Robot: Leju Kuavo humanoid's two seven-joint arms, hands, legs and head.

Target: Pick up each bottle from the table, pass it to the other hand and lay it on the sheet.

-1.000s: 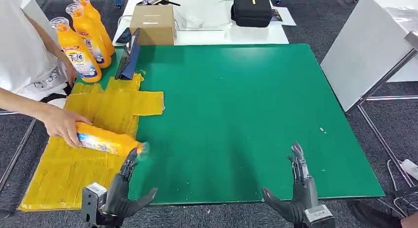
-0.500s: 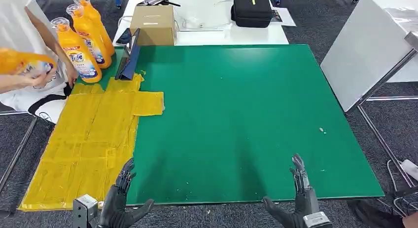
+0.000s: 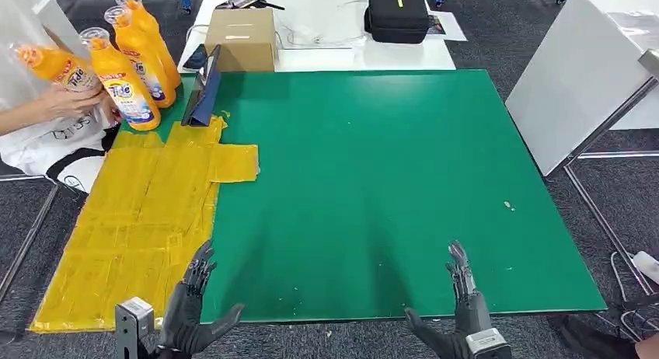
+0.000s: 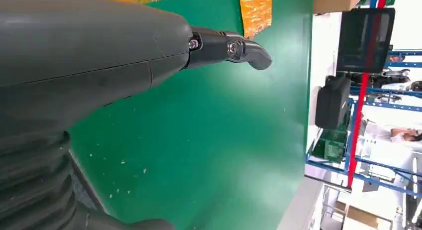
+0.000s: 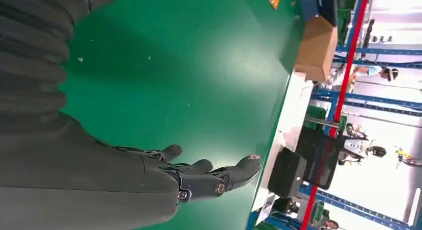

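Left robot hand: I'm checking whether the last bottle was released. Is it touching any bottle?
Apart. In the head view the left robot hand hovers open at the table's near edge, while a person's hand holds the bottle far off, beyond the sheet.

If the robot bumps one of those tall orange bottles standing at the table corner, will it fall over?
Probably. Each standing bottle is tall and narrow with a small base, so a push up high would likely tip it. It looks full, so it may feel heavy. Its smooth plastic could be slippery, and on its side it might roll.
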